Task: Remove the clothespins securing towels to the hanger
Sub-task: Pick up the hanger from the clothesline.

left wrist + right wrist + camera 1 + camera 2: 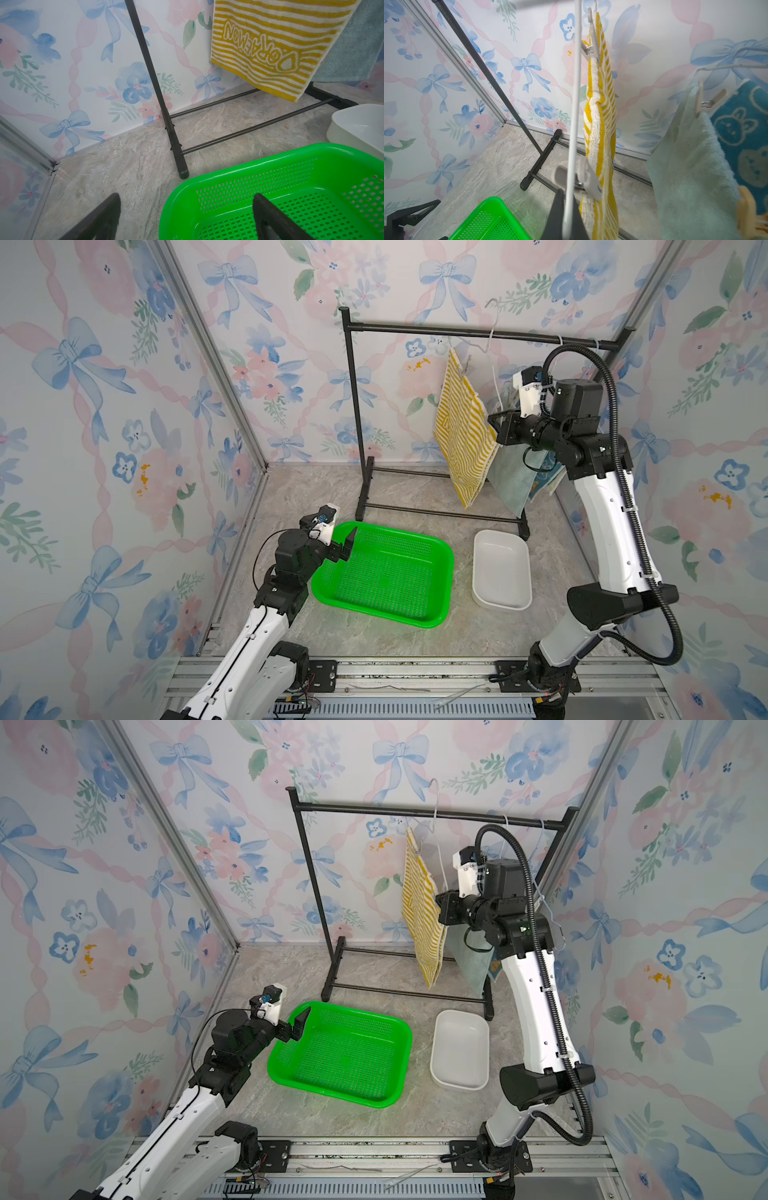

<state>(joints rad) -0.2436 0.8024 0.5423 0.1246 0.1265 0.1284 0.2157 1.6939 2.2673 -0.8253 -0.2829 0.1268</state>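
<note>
1. Clamped shut on the wire of the white hanger (pixel 574 104) with the right gripper (pixel 568 199), raised high at the black rack (pixel 353 406) in both top views.
2. Hung from that hanger, just beside the grip: the yellow striped towel (pixel 600 116), pinned by the near grey clothespin (pixel 588 178) close to the gripper and the far grey clothespin (pixel 592 35) at the other top corner.
3. Draped on a second hanger (pixel 726 66) next along the rail: the pale teal towel (pixel 691 155), with one tan clothespin (pixel 704 101) at its top edge and a blurred tan clothespin (pixel 747 207) nearer the camera; behind it, touching, the blue bunny towel (pixel 741 124).
4. Spread wide apart, low over a left corner of the green basket (pixel 442 572): the left gripper (pixel 348 547).
5. Just beside the basket on the marbled table (pixel 299 489), well apart from the towels: the white tub (pixel 500 605).
</note>
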